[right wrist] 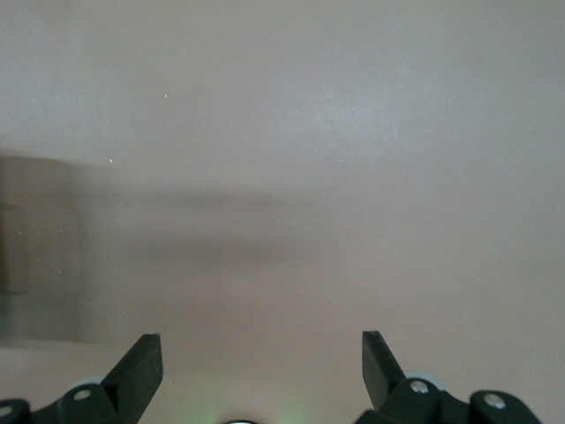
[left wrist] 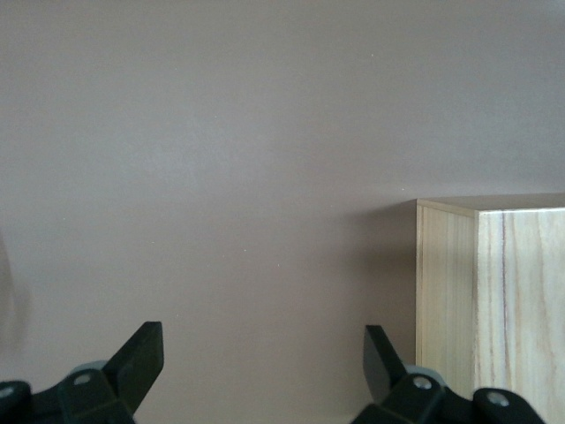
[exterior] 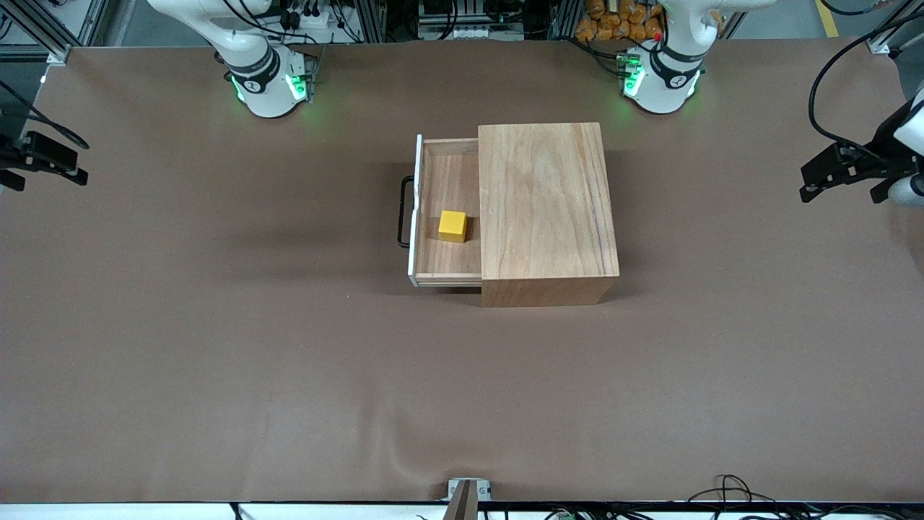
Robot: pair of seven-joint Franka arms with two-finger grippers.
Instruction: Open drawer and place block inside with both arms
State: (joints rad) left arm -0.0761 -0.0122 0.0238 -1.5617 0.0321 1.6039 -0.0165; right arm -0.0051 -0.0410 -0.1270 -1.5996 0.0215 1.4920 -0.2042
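One block (exterior: pixel 452 225), a small bright yellow cube with crisp edges, sits inside the drawer (exterior: pixel 442 269). It rests flat on the drawer floor, close to the wooden box (exterior: pixel 545 202) and somewhat nearer the front camera than the drawer's middle, apart from the drawer walls.

There is one drawer: a shallow light-wood tray with a white-edged front panel (exterior: pixel 415 209) and a thin black wire handle (exterior: pixel 403 213). It stands pulled out of the box toward the right arm's end of the surface (exterior: pixel 216 347). The block is the only thing in it. The single box is large, plain and pale, with visible grain on its top, and it sits near the middle of the brown surface.

Two arms are present, both waiting at the edges. The left end effector (exterior: pixel 841 173) hangs over the left arm's end of the surface, well apart from the box; in the left wrist view its fingers (left wrist: pixel 141 353) are spread wide and hold nothing, with a corner of the box in sight. The right end effector (exterior: pixel 43 165) hangs over the right arm's end; its fingers (right wrist: pixel 141 358) are likewise spread wide and empty above bare surface.
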